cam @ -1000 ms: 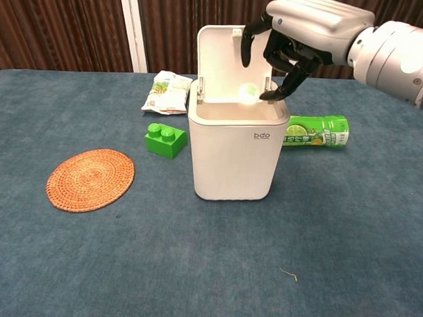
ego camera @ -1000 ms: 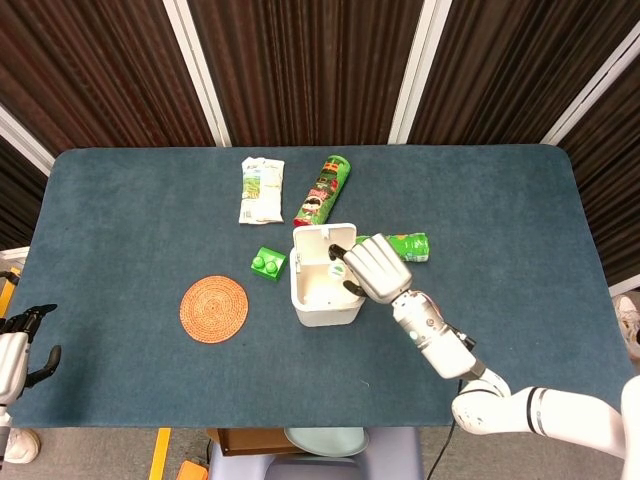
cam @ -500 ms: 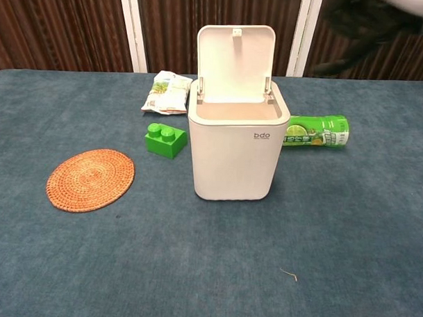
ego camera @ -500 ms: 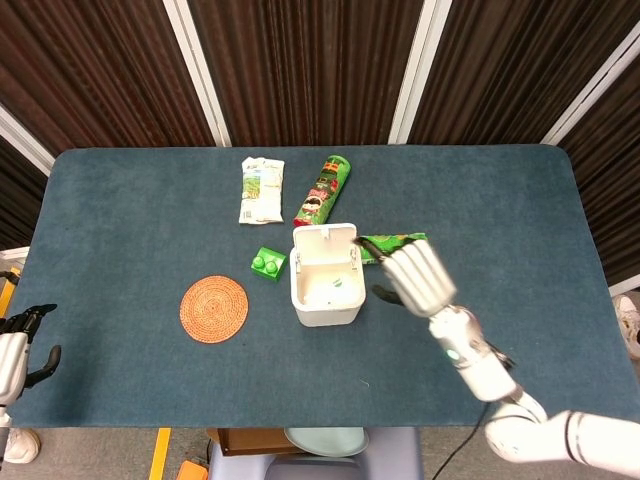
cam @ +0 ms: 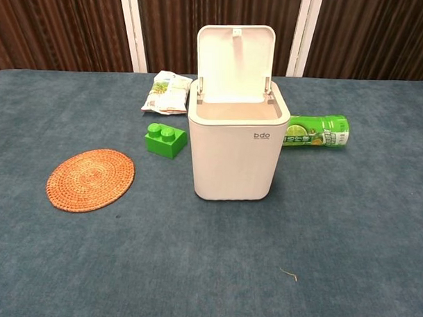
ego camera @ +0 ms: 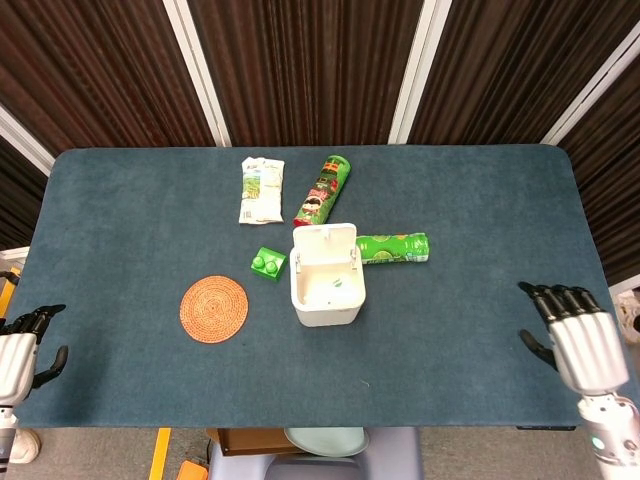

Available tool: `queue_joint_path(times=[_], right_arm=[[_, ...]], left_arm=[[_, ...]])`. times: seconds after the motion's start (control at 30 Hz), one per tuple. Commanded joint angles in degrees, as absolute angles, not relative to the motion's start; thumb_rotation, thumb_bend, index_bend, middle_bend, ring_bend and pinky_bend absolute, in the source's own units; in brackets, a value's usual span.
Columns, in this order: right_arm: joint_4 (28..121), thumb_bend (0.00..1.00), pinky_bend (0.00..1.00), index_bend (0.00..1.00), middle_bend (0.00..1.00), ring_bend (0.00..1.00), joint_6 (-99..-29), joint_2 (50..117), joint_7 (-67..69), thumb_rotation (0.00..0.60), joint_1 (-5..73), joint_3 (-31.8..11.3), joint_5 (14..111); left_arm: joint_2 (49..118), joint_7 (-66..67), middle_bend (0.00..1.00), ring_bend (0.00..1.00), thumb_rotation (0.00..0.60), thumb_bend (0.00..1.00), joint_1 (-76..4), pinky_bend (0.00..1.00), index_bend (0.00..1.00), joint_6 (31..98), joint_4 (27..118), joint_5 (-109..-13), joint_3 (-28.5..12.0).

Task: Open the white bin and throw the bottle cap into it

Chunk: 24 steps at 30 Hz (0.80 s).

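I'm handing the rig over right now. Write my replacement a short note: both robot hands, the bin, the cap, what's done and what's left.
Left robot hand: at the near left table edge, holding nothing, fingers apart.
Right robot hand: at the near right table edge, open and holding nothing.
White plastic bin: mid-table, hinged lid standing upright, open.
Small pale green bottle cap: lies on the bin's floor, seen from the head view.
Done: bin opened, cap inside.
Left: nothing of the stated task; lid stays open.

Dark brown slatted wall (ego camera: 300,60), white vertical strips (ego camera: 200,70), blue carpeted table (ego camera: 120,210), grey floor below.
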State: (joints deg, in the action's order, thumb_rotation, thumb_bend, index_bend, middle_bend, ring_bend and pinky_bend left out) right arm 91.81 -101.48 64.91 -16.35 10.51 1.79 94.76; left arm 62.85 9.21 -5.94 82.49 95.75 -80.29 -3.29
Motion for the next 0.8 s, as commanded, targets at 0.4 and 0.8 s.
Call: queue_joint_path(times=[0.4,0.8], right_arm=[[83.5,0.11,0.09,0.00,0.04,0.00,-86.6,68.3,-11.0,0.600,10.2,1.3,84.8],[81.7,0.11,0.09,0.00,0.04,0.00,-86.8,69.5,-9.5,0.600,9.5,0.4,87.3]], left_arm=[[63.6,9.8,0.24,0.26,0.600,0.43,-6.1,0.40,0.21,83.0,95.0,-81.5,-3.1],[64.4,8.5,0.18,0.24,0.600,0.43,-6.2,0.40,0.14,83.5,93.8,-82.4,-3.2]])
